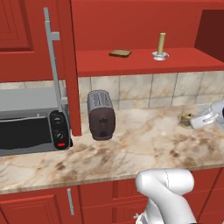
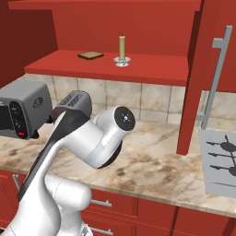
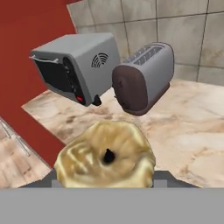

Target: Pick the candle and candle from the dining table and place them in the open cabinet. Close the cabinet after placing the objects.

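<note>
Squat brass-gold candle [image 3: 106, 158] sits right at the claw [image 3: 105, 181], filling the bottom of the hand view w/ its dark wick facing the camera; finger tips mostly hidden behind it, so it looks clamped between the jaws. In left base view the same candle [image 1: 187, 118] shows as a small gold lump at the end of the white hand, just above the counter [image 1: 144, 144] at far right.

Other candle, the slim olive-gold stick [image 1: 161, 43], stands upright on its clear dish [image 1: 160, 55] on the red shelf of the open cabinet [image 1: 144, 61], toward the right. Flat brown slab [image 1: 120, 53] lies on same shelf to its left, apart from the dish.

Cabinet door [image 1: 65, 65] hangs open, edge-on, w/ long grey bar handle [image 1: 53, 61]; 2nd door [image 2: 198, 78] open on the right side in right base view.

Below on the marbled counter: dark toaster [image 1: 101, 114] next to grey toaster oven [image 1: 33, 129], both against the tiled wall [image 1: 153, 89]. Red low cupboards [image 1: 87, 201] under the counter edge.
</note>
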